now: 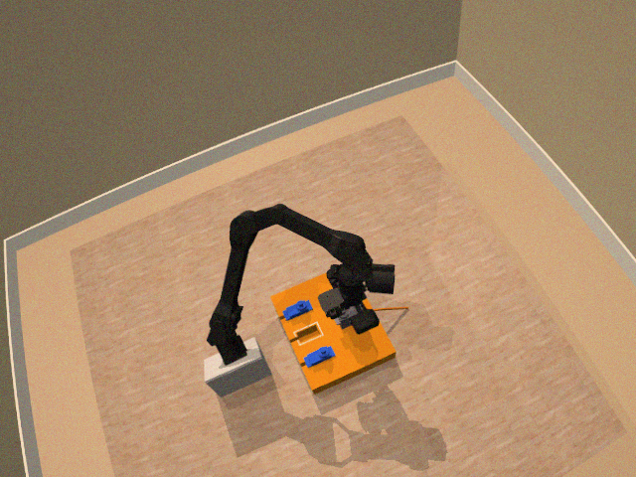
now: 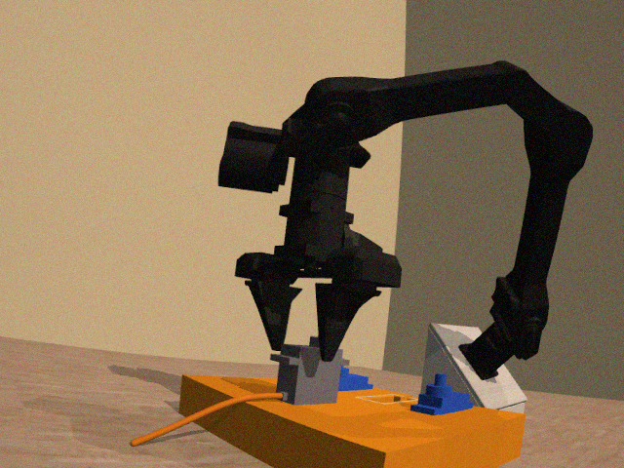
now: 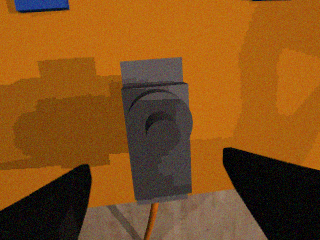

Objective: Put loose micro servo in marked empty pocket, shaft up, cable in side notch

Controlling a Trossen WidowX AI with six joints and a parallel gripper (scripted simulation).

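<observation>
The grey loose micro servo stands upright on the orange deck, near the edge away from the arm's base. Its output shaft points up. Its orange cable runs out over that edge. My gripper points down and is open, with its fingertips about level with the servo's top. In the wrist view one finger is on each side, with a gap to the servo. The empty pocket has a white outline and a side notch.
One blue servo and another blue servo sit on the deck on either side of the pocket. The arm's pale base block stands beyond the deck's pocket side.
</observation>
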